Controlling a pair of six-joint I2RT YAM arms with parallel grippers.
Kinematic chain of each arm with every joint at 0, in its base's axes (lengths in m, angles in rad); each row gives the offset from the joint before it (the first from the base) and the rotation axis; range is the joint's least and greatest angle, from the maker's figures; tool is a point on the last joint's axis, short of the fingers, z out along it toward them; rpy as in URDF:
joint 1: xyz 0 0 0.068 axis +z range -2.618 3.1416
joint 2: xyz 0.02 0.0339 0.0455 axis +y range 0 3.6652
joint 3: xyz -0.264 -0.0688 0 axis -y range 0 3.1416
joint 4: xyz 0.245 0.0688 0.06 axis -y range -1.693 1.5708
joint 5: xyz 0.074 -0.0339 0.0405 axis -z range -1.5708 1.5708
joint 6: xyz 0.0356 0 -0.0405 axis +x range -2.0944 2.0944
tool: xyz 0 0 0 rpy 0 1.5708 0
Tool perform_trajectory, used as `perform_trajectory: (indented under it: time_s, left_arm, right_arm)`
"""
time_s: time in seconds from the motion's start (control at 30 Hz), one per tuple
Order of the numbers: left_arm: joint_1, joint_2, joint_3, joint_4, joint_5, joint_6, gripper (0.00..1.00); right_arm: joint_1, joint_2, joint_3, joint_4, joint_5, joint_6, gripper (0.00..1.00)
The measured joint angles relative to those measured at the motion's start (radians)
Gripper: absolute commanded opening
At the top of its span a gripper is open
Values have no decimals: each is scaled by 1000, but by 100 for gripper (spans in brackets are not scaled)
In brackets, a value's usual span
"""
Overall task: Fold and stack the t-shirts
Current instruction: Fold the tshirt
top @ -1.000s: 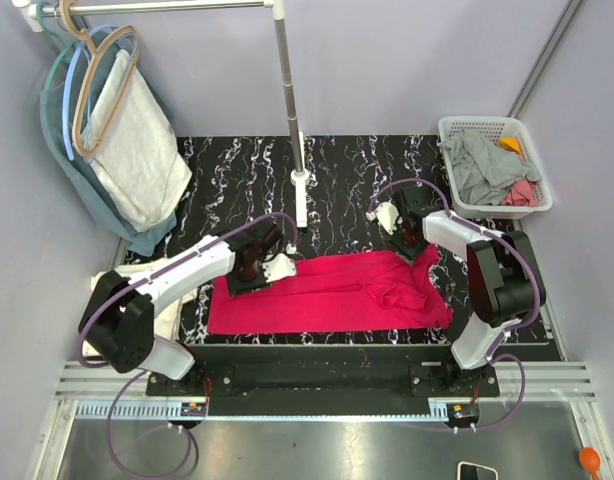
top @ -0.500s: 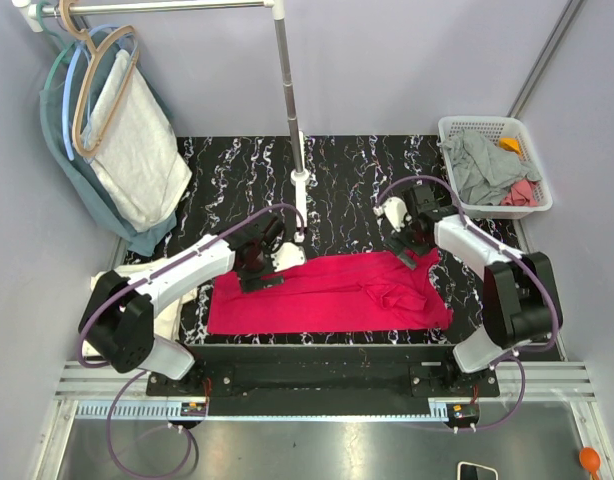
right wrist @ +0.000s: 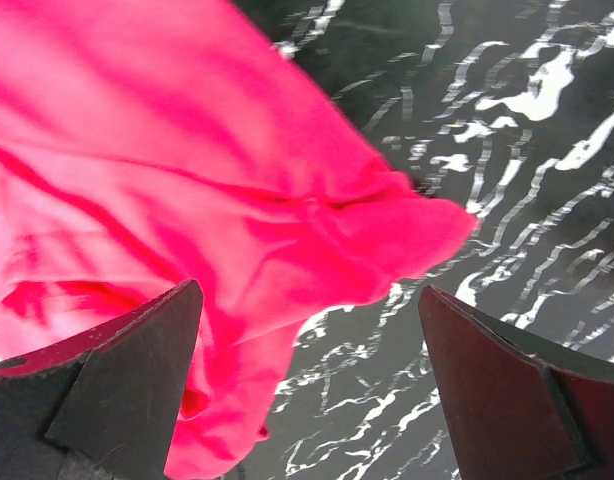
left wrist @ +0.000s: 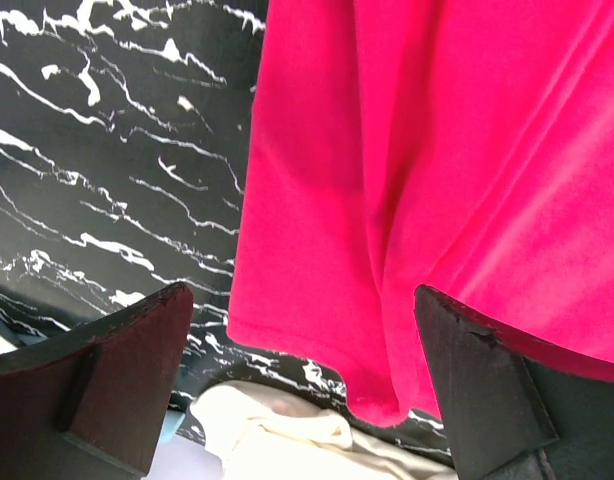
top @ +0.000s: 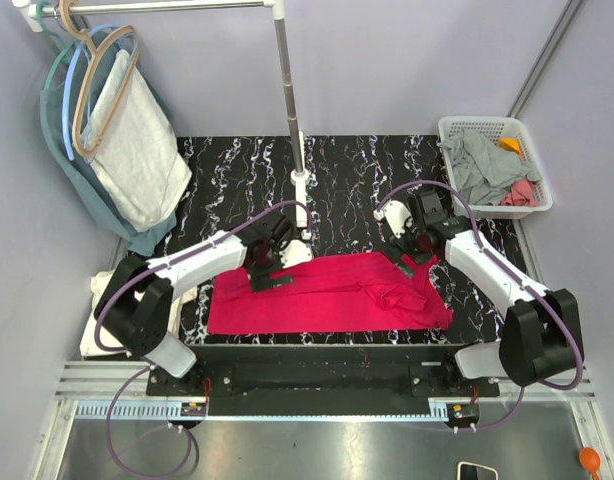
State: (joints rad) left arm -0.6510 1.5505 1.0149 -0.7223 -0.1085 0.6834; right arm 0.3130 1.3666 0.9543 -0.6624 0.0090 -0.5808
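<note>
A crimson red t-shirt lies as a long folded band across the near part of the black marbled table, bunched at its right end. My left gripper hovers open over the band's far left corner, and its wrist view shows red cloth below the empty left gripper. My right gripper stands open over the bunched far right corner; nothing is between the right gripper's fingers. A cream-white t-shirt lies at the table's left edge, mostly hidden by my left arm.
A white basket at the back right holds a grey shirt and a pink one. A rack pole stands at the table's middle back. A speckled cloth and a teal garment hang on the left.
Both grippers have opened and let go of the red shirt's far edge. The left one has shifted right, and the right one has drawn slightly back.
</note>
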Motion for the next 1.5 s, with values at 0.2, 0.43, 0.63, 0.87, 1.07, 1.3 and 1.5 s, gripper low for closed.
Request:
perform_trajectory:
  time_s: [0.2, 0.43, 0.63, 0.87, 1.07, 1.3, 1.5]
  left_arm:
    - [19, 37, 0, 30, 3, 1, 99]
    - [30, 50, -4, 42, 4, 5, 99]
    - [31, 73, -29, 45, 11, 7, 99]
    - [31, 94, -50, 52, 25, 5, 99]
    - [31, 95, -50, 52, 27, 3, 99]
    - [26, 101, -46, 50, 21, -3, 99]
    - [15, 138, -9, 15, 3, -13, 99]
  right_arm:
    - [61, -26, -23, -18, -28, 11, 100]
    - [116, -22, -61, -20, -31, 13, 100]
    - [129, 21, -97, -5, -29, 10, 100]
    - [129, 84, -138, 48, -22, -13, 100]
    - [130, 149, -129, 100, 5, -40, 100]
    - [130, 248, -36, 142, 55, -64, 100]
    - [84, 385, 106, 245, 96, -81, 100]
